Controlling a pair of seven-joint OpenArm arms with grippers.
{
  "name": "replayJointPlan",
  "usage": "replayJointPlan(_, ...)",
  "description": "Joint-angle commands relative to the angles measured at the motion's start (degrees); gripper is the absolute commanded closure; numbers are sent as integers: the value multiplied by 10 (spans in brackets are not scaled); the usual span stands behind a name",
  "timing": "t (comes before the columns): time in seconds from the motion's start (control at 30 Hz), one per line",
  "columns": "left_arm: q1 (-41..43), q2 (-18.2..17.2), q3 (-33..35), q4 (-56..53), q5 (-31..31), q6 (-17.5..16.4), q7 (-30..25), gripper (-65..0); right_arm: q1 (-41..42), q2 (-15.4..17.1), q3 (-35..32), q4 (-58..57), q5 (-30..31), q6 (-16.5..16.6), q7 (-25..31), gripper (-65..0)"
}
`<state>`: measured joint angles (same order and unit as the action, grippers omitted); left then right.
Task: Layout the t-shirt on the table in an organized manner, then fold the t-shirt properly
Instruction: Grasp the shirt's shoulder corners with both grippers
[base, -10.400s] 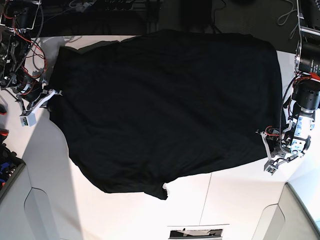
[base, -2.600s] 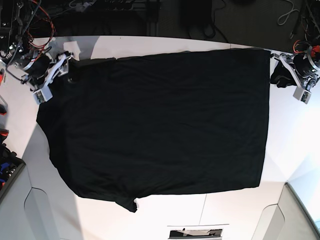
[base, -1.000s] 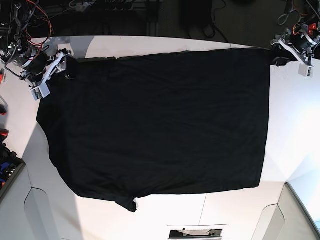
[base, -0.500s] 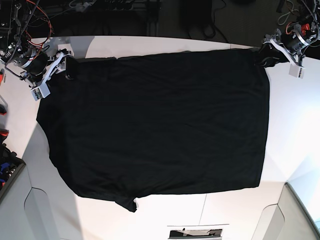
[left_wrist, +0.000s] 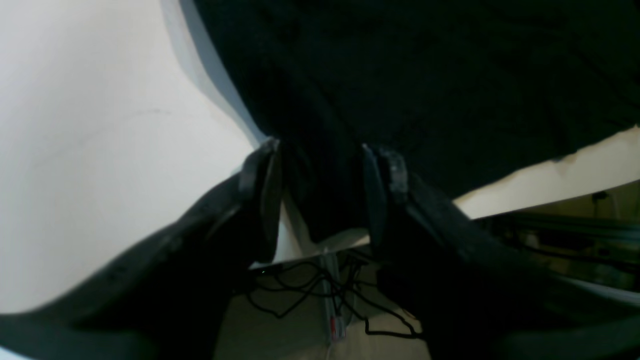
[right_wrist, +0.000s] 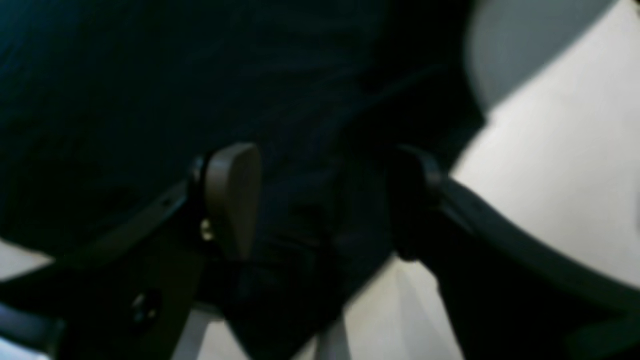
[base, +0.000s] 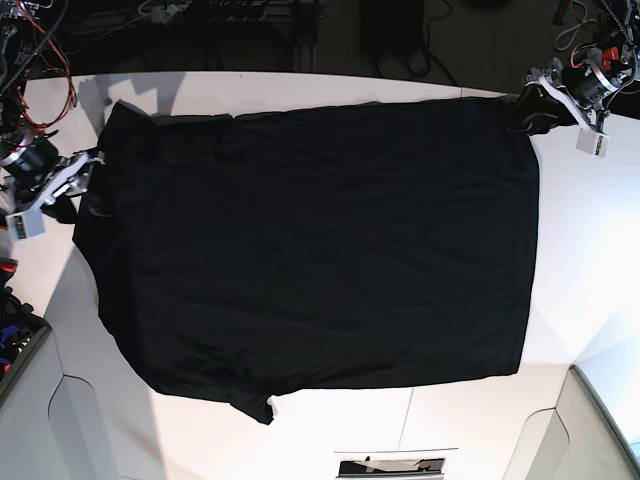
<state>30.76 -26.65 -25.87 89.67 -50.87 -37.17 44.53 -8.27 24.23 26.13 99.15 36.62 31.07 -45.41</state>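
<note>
At sleeve edge: right gripper (base: 88, 192) moved up, parted | left gripper (base: 527, 110) parted above t-shirt (base: 320, 240) corner

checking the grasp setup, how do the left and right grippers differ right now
The left gripper sits at the t-shirt's far corner by the table edge; the right gripper sits along the opposite side edge. Both are open with black fabric below their jaws.
</note>
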Motion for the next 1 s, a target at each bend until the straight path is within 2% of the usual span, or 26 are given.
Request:
replayJointPlan(0.0, 5, -7, -1, 2, 25, 7, 20, -301, 1, 10, 22, 8, 9, -10, 6, -394)
replayJointPlan(0.1, 5, -7, -1, 2, 22, 7, 20, -301, -10, 10, 67, 2, 10, -28, -9, -395)
replayJointPlan(0.23, 5, -7, -1, 2, 20, 7, 20, -301, -42, 5, 96, -14, 34, -28, -24, -395)
replayJointPlan(0.43, 5, -7, -1, 2, 20, 7, 20, -301, -71, -38, 96, -16, 45, -21, -32, -395)
replayJointPlan(0.6, 5, -7, -1, 2, 19, 7, 20, -301, -75, -71, 85, -17, 32, -22, -31, -395)
replayJointPlan(0.8, 5, -7, -1, 2, 19, 7, 21, -301, -75, -90, 82, -17, 18, -24, -30, -395)
replayJointPlan(0.97, 5, -7, -1, 2, 19, 7, 20, -301, -76, -92, 82, -27, 9, -28, -26, -395)
